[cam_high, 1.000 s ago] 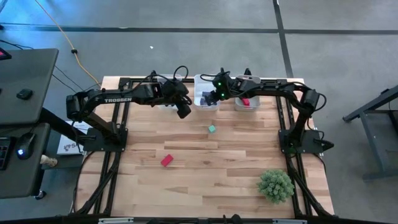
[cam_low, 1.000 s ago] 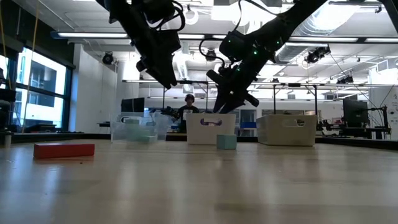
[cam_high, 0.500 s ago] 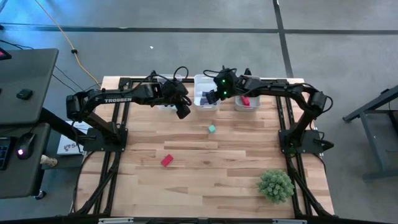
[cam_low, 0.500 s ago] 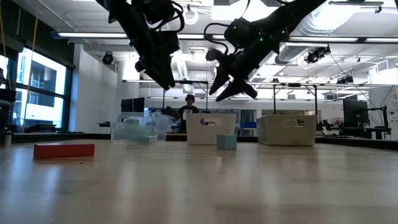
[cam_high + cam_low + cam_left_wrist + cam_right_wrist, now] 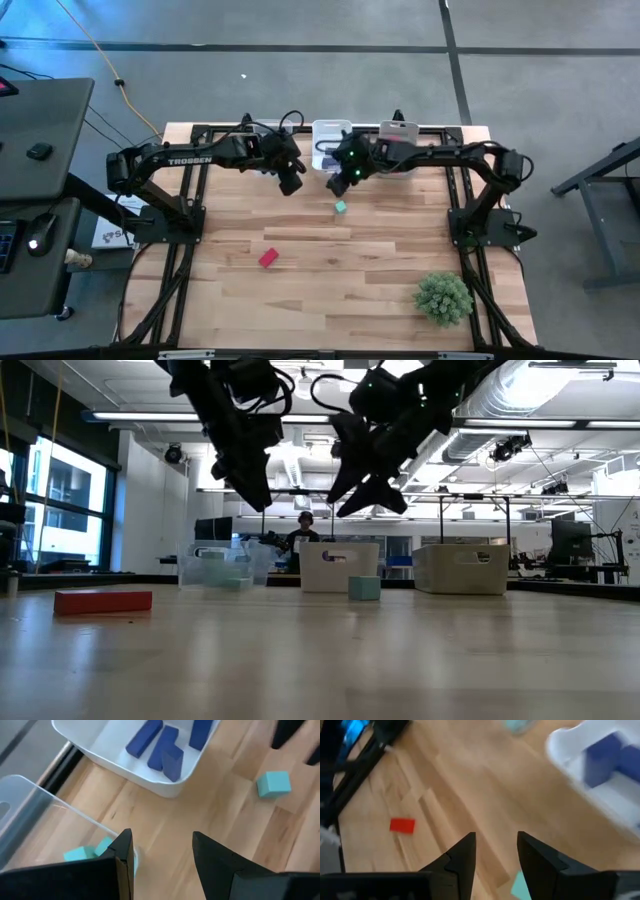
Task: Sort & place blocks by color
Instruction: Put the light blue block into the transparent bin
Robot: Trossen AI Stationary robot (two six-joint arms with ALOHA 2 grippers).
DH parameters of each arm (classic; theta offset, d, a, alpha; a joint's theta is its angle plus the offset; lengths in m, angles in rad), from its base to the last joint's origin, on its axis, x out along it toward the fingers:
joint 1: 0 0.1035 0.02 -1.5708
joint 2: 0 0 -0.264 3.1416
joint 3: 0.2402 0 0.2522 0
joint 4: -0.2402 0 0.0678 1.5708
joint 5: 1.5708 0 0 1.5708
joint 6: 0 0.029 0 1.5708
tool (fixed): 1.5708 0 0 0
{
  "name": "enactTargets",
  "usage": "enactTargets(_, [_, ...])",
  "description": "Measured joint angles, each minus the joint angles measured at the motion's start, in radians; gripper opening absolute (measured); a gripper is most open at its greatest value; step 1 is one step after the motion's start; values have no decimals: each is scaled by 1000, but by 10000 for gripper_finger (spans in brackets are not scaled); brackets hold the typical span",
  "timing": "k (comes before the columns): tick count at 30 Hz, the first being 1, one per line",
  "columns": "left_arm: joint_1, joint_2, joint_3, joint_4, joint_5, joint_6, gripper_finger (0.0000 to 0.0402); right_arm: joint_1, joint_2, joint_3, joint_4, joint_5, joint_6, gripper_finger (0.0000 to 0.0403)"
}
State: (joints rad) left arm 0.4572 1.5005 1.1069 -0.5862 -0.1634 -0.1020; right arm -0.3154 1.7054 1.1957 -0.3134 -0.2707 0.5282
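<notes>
A teal block [image 5: 341,207] lies on the wooden table near its middle, also in the low view [image 5: 364,588] and the left wrist view [image 5: 273,784]. A red block [image 5: 268,258] lies nearer the front left [image 5: 402,825]. Purple blocks [image 5: 162,747] lie in the middle white bin [image 5: 330,135]. Teal blocks [image 5: 87,852] lie in the clear bin [image 5: 215,568]. My right gripper [image 5: 338,185] hangs open just on the far side of the loose teal block [image 5: 520,885]. My left gripper [image 5: 290,183] hangs open in front of the clear bin, with nothing between its fingers [image 5: 162,857].
Three bins stand in a row along the far edge, the right one a grey bin [image 5: 460,568]. A spiky green plant ball [image 5: 443,297] sits at the front right. A person [image 5: 303,530] is in the room behind the table.
My right gripper has come away from above the middle white bin, going toward the table's near edge and a little left and rising, and now hangs over open table by the loose teal block. The blocks on the table have not moved.
</notes>
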Motion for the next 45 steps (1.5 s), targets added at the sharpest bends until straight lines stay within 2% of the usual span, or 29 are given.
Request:
enactTargets(6, [-2, 0, 0, -16, 6, 19, 124, 70, 0, 0, -46, 9, -98, 133])
enactTargets(21, [-56, 0, 0, -20, 5, 61, 124, 210, 0, 0, -120, 158, -353, 134])
enactTargets(28, [-79, 0, 0, -20, 3, 61, 124, 210, 0, 0, -205, 162, -469, 134])
enactTargets(35, [-86, 0, 0, -15, -3, 50, 124, 204, 0, 0, -224, 166, -790, 134])
enactTargets(41, [-86, 0, 0, 3, -5, -14, 124, 170, 0, 0, -242, 166, -811, 138])
enactTargets(45, [-86, 0, 0, 10, -5, -27, 124, 144, 2, 0, -285, 166, -851, 166])
